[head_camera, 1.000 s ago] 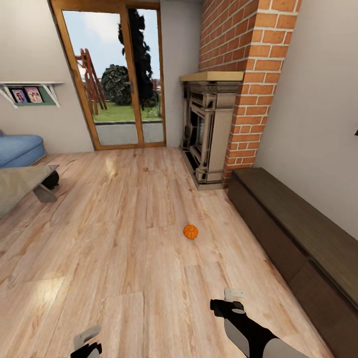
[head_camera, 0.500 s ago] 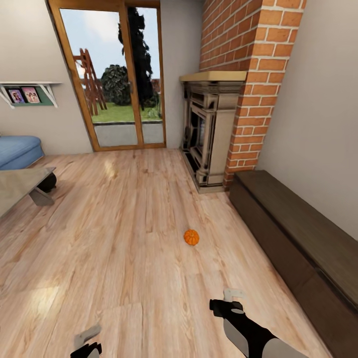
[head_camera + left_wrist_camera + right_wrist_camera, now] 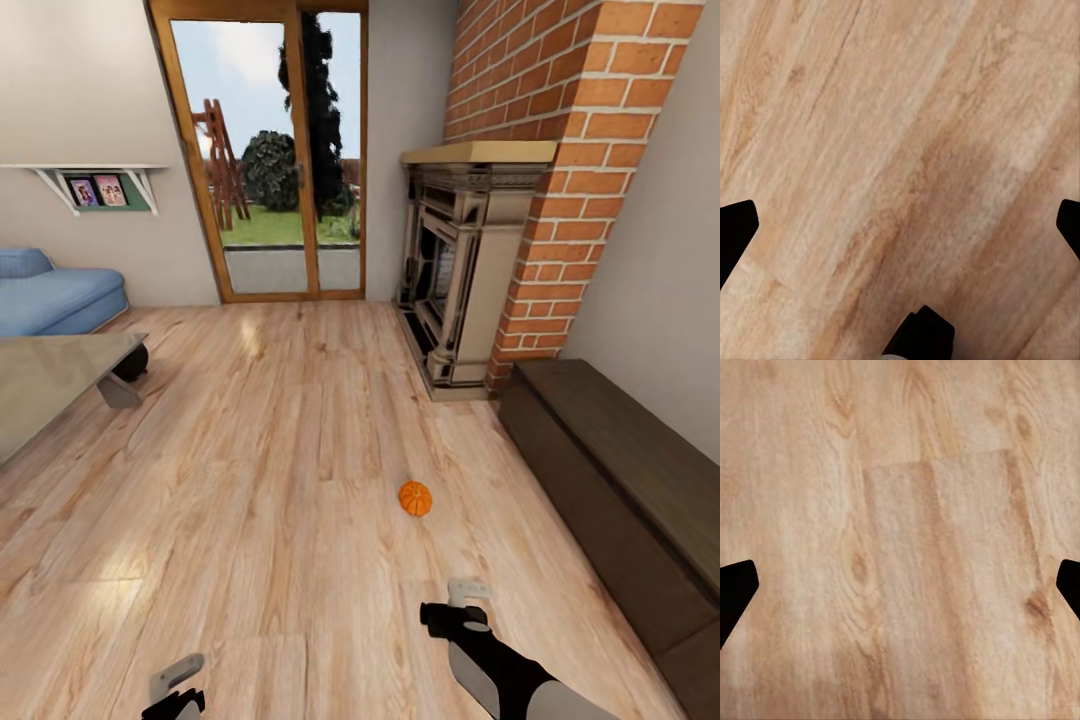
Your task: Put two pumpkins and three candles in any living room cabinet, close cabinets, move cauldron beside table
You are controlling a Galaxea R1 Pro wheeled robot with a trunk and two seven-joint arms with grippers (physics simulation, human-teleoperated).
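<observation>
Looking from the head view, the pumpkin [image 3: 415, 498] sits alone on the wood floor [image 3: 260, 480], forward of the right gripper [image 3: 468, 590] and a touch toward the robot's left of it; the left gripper [image 3: 172, 678] is well apart from it, so the right arm is the nearer by a good margin; the pumpkin lies between the robot and the fireplace [image 3: 455, 290], with the cabinet [image 3: 620, 470] running along the wall on the robot's right, near the pumpkin but not touching it; its fronts look closed from here; the pumpkin is round, orange and ribbed, squat, with no long axis to speak of, so a grasp from above could come at any angle; its stem is too small to make out; a low table [image 3: 50, 375] and a blue sofa [image 3: 55, 295] stand off to the left, far from the pumpkin.

Left wrist view: the fingertips [image 3: 735, 229] stand wide apart at the frame edges, jaws spread, nothing between them but floor planks.

Right wrist view: fingertips [image 3: 735, 585] likewise set wide, jaws spread and empty over bare boards; I judge the coming move to be a further approach, then a reach forward with the right arm.
</observation>
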